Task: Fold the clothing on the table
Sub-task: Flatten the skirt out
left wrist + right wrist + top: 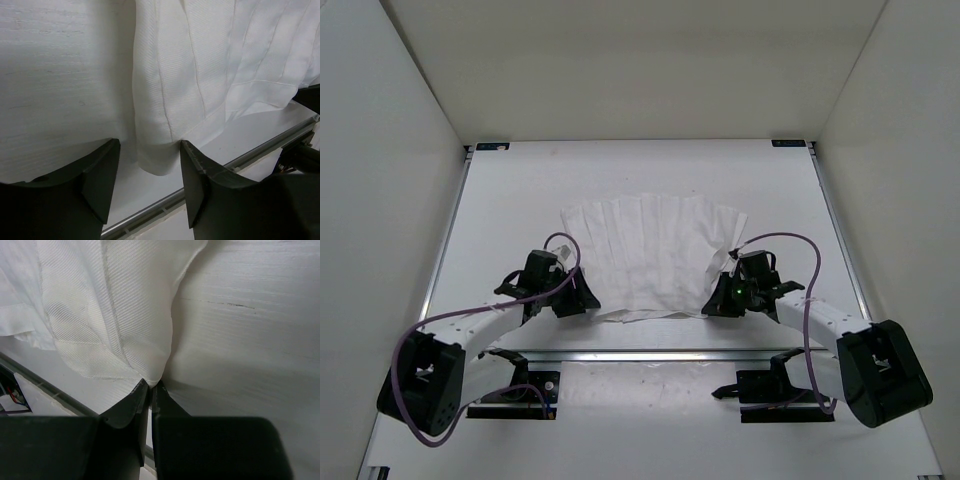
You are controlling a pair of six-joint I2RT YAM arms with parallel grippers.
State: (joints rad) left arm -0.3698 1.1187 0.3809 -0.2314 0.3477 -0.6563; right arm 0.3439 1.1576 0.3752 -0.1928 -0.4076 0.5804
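White all round here: a plain back wall [640,70] stands well ahead of the left gripper [578,300] and the right gripper [717,303]. A left wall [380,200] rises out past the one and a right wall [900,180] out past the other, all softly, evenly lit. The table [520,190] under them is white too, faintly streaked up close, with one thin dark scratch [215,302] ahead of the right gripper. A left rail [445,250] and a right rail [840,240] of metal flank them, and the near rail [650,355] just behind both catches a bright glint.

walls [380,200]: plain white, left/back/right | black tags [492,146]: two, one at each far corner
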